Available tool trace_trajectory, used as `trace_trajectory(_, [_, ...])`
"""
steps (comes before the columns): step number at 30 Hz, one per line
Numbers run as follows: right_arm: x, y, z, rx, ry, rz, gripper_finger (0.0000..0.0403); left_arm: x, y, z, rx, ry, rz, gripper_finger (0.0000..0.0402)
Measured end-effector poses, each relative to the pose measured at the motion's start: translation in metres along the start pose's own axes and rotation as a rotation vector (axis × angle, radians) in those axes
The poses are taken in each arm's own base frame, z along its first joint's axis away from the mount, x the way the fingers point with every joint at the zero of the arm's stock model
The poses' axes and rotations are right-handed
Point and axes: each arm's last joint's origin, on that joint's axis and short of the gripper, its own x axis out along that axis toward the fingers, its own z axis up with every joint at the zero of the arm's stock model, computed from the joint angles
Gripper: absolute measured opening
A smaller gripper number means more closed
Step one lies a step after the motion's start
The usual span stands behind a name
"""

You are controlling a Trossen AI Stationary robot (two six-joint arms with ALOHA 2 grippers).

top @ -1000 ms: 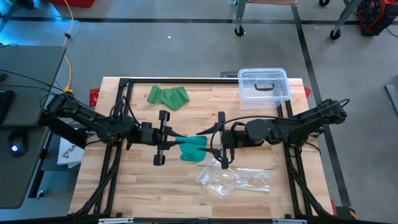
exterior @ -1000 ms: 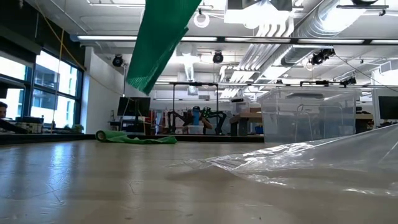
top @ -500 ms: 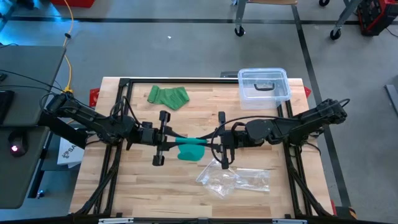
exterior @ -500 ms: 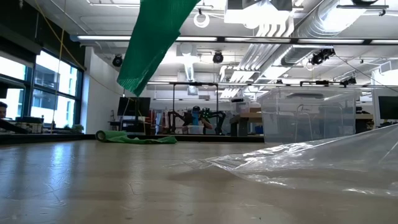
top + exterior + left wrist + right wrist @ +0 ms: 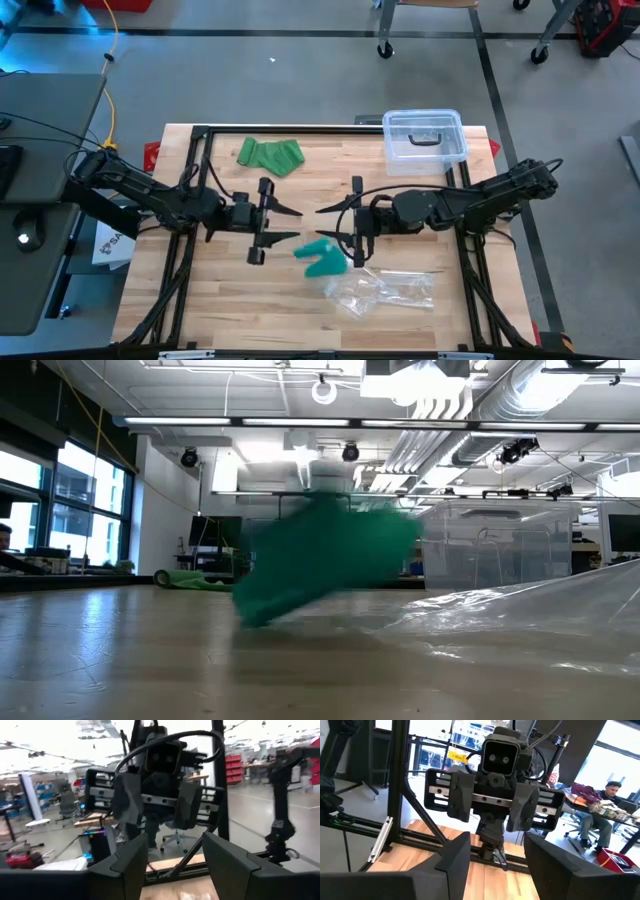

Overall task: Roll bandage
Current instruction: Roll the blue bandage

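Both sets of jaws stand apart with nothing between them. The left gripper and right gripper face each other over the middle of the table, near but not touching. The green bandage is falling just below the gap, near the clear plastic bag; in the low view it is a blur, not yet settled. A second green bandage lies well apart, toward the back left of the table.

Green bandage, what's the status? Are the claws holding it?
Left gripper and right gripper both open, empty, facing each other. Green bandage loose in the air, falling beside the plastic bag. Nothing in the way.
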Motion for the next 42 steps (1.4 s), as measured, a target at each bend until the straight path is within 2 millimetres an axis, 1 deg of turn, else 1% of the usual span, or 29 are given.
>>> trace_trajectory(2, [-0.001, 0.000, -0.004, -0.010, 0.046, -0.004, 0.0175, 0.000, 0.001, -0.004, 0.013, 0.047, 0.039, 0.0164])
trace_trajectory(4, [-0.003, 0.000, -0.011, -0.008, 0.128, -0.022, 0.0174, -0.003, 0.002, -0.010, 0.028, 0.127, 0.091, 0.0155])
trace_trajectory(8, [-0.007, -0.007, -0.033, 0.051, 0.344, -0.007, 0.0174, -0.010, 0.004, -0.024, -0.007, 0.305, 0.165, 0.0146])
trace_trajectory(10, [-0.006, -0.009, -0.051, 0.110, 0.440, 0.049, 0.0174, -0.014, 0.004, -0.033, -0.023, 0.397, 0.163, 0.0145])
trace_trajectory(13, [-0.005, -0.005, -0.088, 0.191, 0.537, 0.144, 0.0174, -0.016, 0.000, -0.051, -0.048, 0.547, 0.149, 0.0145])
trace_trajectory(16, [-0.007, 0.001, -0.126, 0.254, 0.608, 0.147, 0.0174, -0.015, -0.005, -0.075, -0.078, 0.708, 0.152, 0.0145])
trace_trajectory(18, [-0.007, 0.004, -0.147, 0.293, 0.651, 0.133, 0.0174, -0.010, -0.010, -0.090, -0.084, 0.769, 0.162, 0.0145])
trace_trajectory(20, [-0.002, 0.008, -0.164, 0.315, 0.684, 0.137, 0.0174, 0.000, -0.012, -0.106, -0.070, 0.803, 0.147, 0.0145])
trace_trajectory(25, [0.019, 0.014, -0.197, 0.341, 0.765, 0.170, 0.0174, 0.026, -0.009, -0.147, -0.031, 0.852, 0.070, 0.0145])
trace_trajectory(29, [0.037, 0.021, -0.212, 0.344, 0.817, 0.172, 0.0174, 0.036, -0.002, -0.174, -0.050, 0.898, 0.064, 0.0145])
trace_trajectory(32, [0.045, 0.028, -0.222, 0.333, 0.860, 0.180, 0.0174, 0.039, 0.000, -0.189, -0.071, 0.930, 0.060, 0.0145])
trace_trajectory(38, [0.048, 0.033, -0.231, 0.324, 0.912, 0.168, 0.0174, 0.041, -0.001, -0.209, -0.082, 0.977, 0.046, 0.0145])
trace_trajectory(42, [0.048, 0.033, -0.232, 0.333, 0.914, 0.188, 0.0174, 0.043, -0.004, -0.218, -0.112, 0.988, 0.016, 0.0145])
